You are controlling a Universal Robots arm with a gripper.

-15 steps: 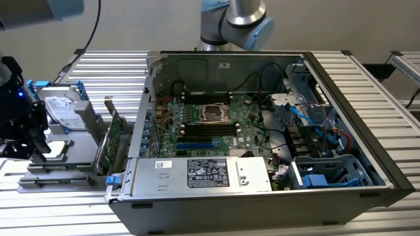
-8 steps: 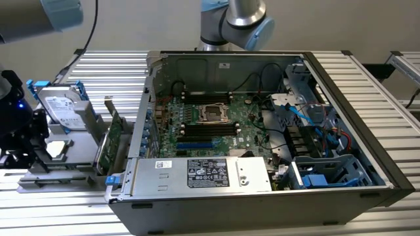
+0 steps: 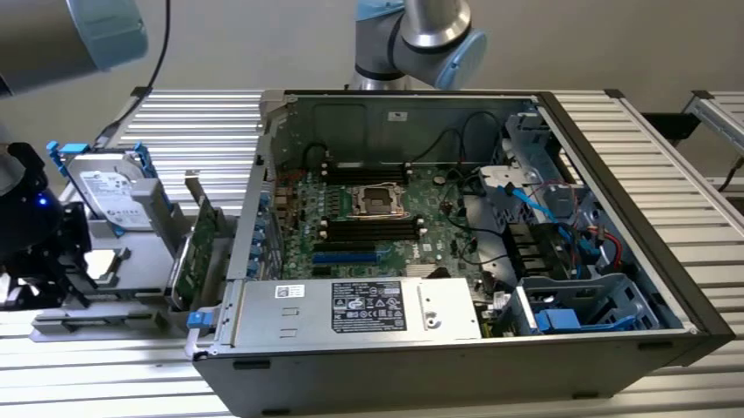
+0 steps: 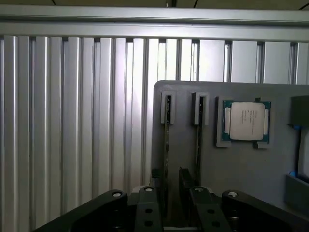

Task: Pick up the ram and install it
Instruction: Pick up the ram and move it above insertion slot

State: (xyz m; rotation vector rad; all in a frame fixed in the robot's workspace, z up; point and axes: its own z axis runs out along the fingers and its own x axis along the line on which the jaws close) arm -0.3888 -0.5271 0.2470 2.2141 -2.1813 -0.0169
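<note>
end effector (image 4: 174,212): fingers partly open, pinching nothing, hanging right over the near end of the gray tray (image 4: 241,169)
ram (image 4: 167,135): up on edge in a tray slot, its near end between the fingers
twin stick (image 4: 198,140): next slot over, just beside the ram
CPU (image 4: 246,121): flat in its own tray pocket, beside the twin stick's far end
surface (image 4: 72,121): ribbed metal under the tray
PC case (image 3: 442,383): lid off, away from the tray toward the exterior view's right

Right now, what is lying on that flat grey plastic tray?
On the flat grey plastic tray, two thin dark ram sticks stand edge-on in narrow slots, and a square silver-topped processor chip sits in a recess. The black tool hides one end of each stick.
</note>
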